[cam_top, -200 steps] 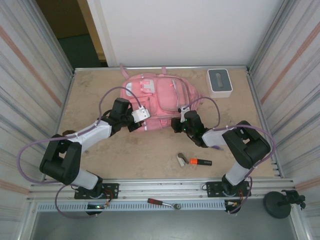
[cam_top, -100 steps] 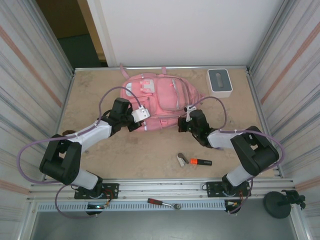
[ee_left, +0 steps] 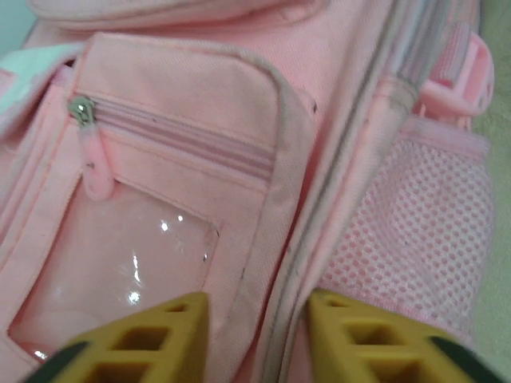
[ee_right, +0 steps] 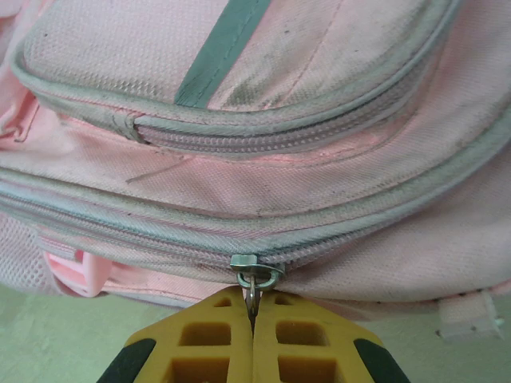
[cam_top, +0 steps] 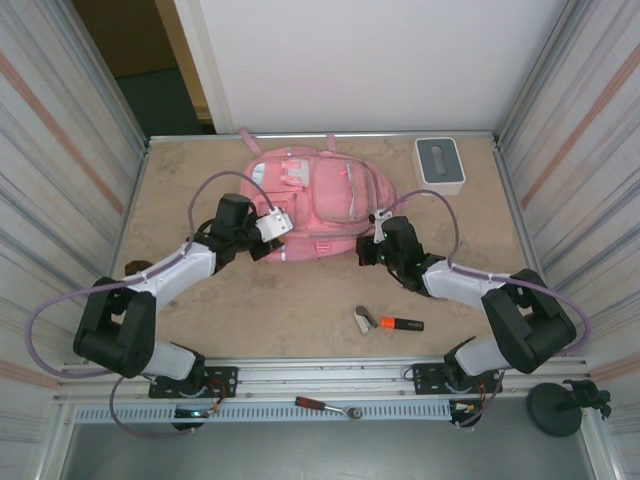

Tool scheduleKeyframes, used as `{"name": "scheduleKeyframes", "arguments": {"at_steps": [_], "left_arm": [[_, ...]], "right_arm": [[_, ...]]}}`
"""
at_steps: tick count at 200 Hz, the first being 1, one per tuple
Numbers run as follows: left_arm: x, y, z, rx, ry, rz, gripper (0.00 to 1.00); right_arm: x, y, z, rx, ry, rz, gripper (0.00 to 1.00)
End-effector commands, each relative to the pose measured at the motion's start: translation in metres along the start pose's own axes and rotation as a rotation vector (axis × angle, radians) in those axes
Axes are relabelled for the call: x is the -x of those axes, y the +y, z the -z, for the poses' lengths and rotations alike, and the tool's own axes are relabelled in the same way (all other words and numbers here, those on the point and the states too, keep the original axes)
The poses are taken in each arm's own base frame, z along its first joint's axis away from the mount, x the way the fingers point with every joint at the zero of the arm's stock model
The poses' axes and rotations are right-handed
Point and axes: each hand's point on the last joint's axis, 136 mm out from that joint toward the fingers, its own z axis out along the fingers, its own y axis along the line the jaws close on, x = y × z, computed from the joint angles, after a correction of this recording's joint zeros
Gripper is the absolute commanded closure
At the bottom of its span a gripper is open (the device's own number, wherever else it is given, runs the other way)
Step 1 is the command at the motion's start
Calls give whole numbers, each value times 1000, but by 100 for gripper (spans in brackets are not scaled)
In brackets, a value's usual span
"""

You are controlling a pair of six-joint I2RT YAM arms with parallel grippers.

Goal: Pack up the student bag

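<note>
The pink student bag (cam_top: 320, 195) lies flat at the back middle of the table. My left gripper (cam_top: 272, 247) is at its near left edge. In the left wrist view the yellow fingers (ee_left: 168, 335) straddle a piped seam of the bag (ee_left: 192, 96), between a clear-window pocket and a mesh side pocket. My right gripper (cam_top: 366, 252) is at the bag's near right edge. There its jaws (ee_right: 253, 307) are shut on the metal zipper pull (ee_right: 254, 279) of a long zipper running across the bag (ee_right: 279, 183).
A small white box with a grey top (cam_top: 439, 165) stands at the back right. An orange and black marker (cam_top: 400, 324) and a small white clip (cam_top: 363, 320) lie on the table near the front. A red-handled tool (cam_top: 325, 405) rests on the front rail. Metal walls close both sides.
My right gripper has moved to the right along the bag's near edge with the zipper pull. The left gripper has shifted slightly back and to the left.
</note>
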Motion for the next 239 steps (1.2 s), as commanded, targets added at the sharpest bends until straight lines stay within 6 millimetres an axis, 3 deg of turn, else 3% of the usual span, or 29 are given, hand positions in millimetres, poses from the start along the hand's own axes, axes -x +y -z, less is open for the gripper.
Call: {"name": "scheduleKeyframes", "arguments": {"at_steps": [1,32,59,93,116,129,145,164,208,225,239], "left_arm": [[41,-11,14,-14,-121,-61,54],[70,-33,9,-42,-167,-144,42],[81,-44,-11,-57,-131,-206,41],[83,-49,-39,-67,-79,-245,45],[78,-50,-50,-70,-56,-243,55],[71,-48,-53,-59,-31,-245,65],[64,-45,-54,-36,-7,-245,84],[61,-37,-46,-11,-30,-220,97],[58,-18,-11,28,-166,-139,100],[50,-11,-4,45,-179,-115,100],[38,-4,-2,63,-157,-97,100]], "right_arm": [[15,32,10,79,-5,35,100],[20,51,14,117,-8,57,100],[25,62,19,150,-22,55,100],[26,71,25,178,-29,59,100],[23,71,27,187,-31,58,100],[21,67,27,175,-31,56,100],[18,59,26,144,-25,59,100],[12,35,22,43,-1,58,100],[6,-33,25,-193,46,-30,100],[10,-38,28,-211,39,-42,100],[15,-31,27,-177,31,-40,100]]}}
